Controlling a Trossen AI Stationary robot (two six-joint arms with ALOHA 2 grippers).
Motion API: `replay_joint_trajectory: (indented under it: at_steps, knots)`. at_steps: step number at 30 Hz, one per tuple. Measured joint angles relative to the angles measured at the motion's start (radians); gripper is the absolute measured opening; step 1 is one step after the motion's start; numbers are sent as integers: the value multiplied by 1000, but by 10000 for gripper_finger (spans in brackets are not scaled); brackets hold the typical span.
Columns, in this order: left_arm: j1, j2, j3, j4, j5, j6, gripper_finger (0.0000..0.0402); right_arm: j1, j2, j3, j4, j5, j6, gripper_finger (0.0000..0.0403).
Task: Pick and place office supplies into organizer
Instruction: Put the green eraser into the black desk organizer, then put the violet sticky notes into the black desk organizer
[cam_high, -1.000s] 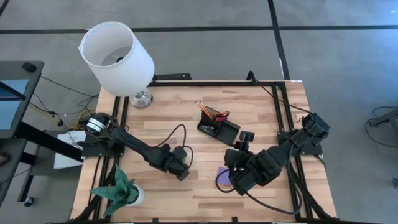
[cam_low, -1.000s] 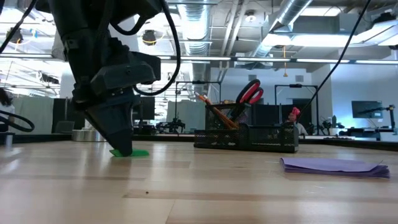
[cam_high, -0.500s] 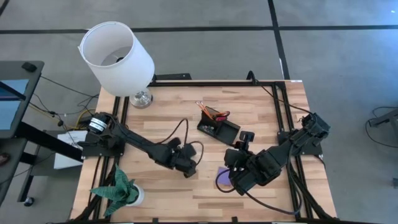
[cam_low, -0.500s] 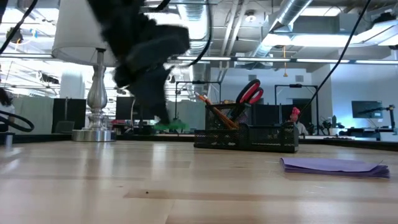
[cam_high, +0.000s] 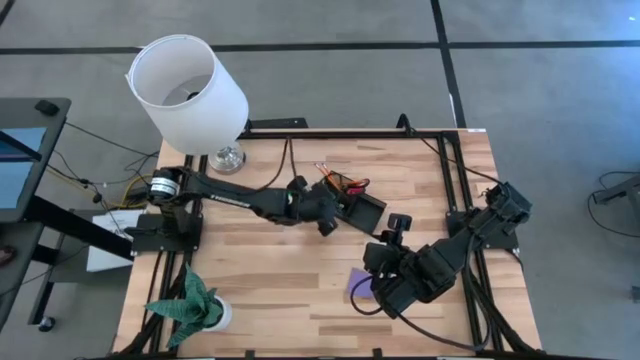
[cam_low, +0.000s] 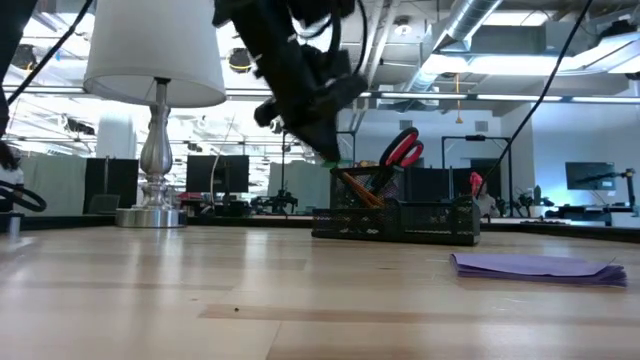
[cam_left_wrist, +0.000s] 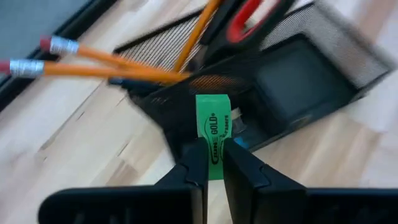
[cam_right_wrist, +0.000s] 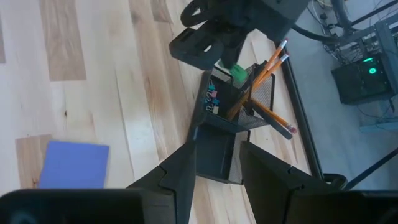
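Green eraser sits clamped between your left gripper's fingers, printed face showing, held off the table just above the organizer. In the high view that left gripper reaches across the wood table to the organizer's near edge; the low view shows it raised in the air at the tray's left end, clear of the tabletop.

The organizer is black mesh, standing near the table's middle toward the back. Its taller section holds orange pencils leaning outward and red-handled scissors upright. From your right wrist view you can see small coloured clips in one of its compartments.

Your right gripper is open, fingers apart with nothing between them, and waits over the front right of the table. The purple pad lies flat on the wood just beside it, well apart from the organizer.

A white-shaded lamp stands at the back left corner, and a green paper plant at the front left.
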Motion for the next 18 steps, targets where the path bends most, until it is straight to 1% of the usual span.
replay_joint_trajectory:
  at_steps: [3,8,10,12,13,16,18]
  knots:
    - [22,0,-23,-2,5,0,17,4,0,0,-9,0,8,121]
    - [46,4,-89,114,35,41,14,1,0,0,-11,2,8,121]
    - [55,30,-96,183,36,69,6,-5,0,0,-10,2,8,121]
    - [65,54,-99,212,41,89,1,-11,0,0,-9,2,8,121]
    - [71,69,-99,260,63,103,1,-13,0,0,-8,1,9,121]
    - [84,102,-98,300,117,119,0,-16,0,0,-3,1,10,121]
    - [85,115,-99,305,92,119,0,-18,1,0,-1,-1,11,121]
